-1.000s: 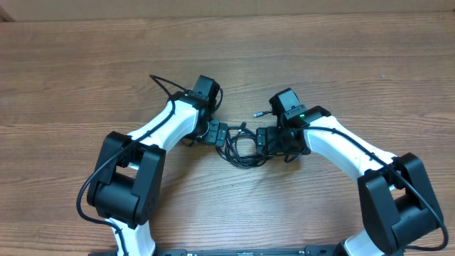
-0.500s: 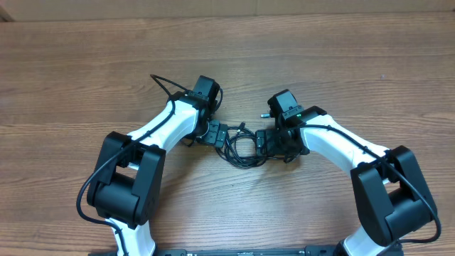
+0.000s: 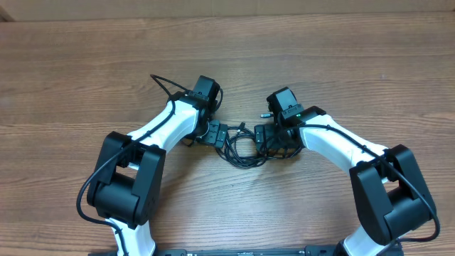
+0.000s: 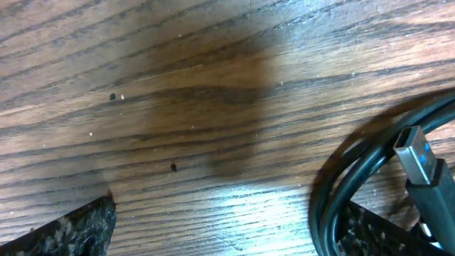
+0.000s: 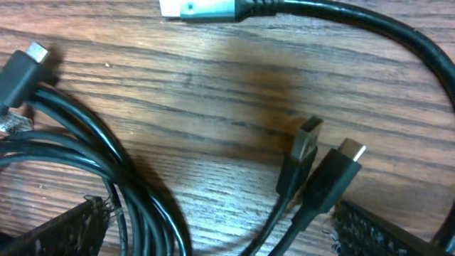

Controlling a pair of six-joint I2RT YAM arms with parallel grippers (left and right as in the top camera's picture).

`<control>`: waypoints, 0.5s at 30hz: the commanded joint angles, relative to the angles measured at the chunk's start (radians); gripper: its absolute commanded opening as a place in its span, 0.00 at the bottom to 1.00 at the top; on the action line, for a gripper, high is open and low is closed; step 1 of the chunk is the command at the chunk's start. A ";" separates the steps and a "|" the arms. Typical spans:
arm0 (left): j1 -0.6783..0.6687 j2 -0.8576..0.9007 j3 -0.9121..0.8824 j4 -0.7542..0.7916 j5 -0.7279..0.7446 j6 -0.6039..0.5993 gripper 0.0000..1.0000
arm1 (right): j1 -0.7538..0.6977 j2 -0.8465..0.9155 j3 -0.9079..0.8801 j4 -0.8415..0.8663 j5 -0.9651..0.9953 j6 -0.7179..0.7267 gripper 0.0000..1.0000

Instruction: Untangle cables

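Note:
The cables point(image 3: 243, 148) lie in a small black looped bundle on the wood table, between my two arms. My left gripper point(image 3: 223, 135) is at the bundle's left edge and my right gripper point(image 3: 261, 141) at its right edge. In the left wrist view the left gripper point(image 4: 227, 238) is open, low over bare wood. A cable loop point(image 4: 341, 185) and a plug point(image 4: 423, 160) lie by its right finger point(image 4: 384, 231). The right gripper point(image 5: 224, 235) is open too. Several cords point(image 5: 128, 185) and two dark plugs point(image 5: 323, 171) lie between its fingers, untouched.
A silver-tipped plug point(image 5: 202, 8) on a thicker cord lies just beyond the right gripper, visible from above as a short end point(image 3: 261, 114). A thick arm wire point(image 3: 160, 84) loops off the left arm. Wood table point(image 3: 341, 57) stretches all around.
The right arm has edged slightly forward. The left arm has not moved, but the silver-tipped plug has shifted slightly right. Both grippers stay open.

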 commanded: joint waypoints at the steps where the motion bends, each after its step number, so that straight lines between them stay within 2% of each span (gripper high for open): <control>1: 0.010 0.139 -0.085 0.010 0.043 -0.023 1.00 | -0.001 0.009 -0.003 0.002 0.013 -0.001 1.00; 5: 0.010 0.139 -0.085 0.001 0.000 -0.034 1.00 | -0.001 0.009 -0.005 0.002 0.013 -0.001 1.00; 15: 0.010 0.139 -0.085 0.001 0.004 -0.037 1.00 | -0.001 0.009 -0.091 0.063 0.045 -0.002 1.00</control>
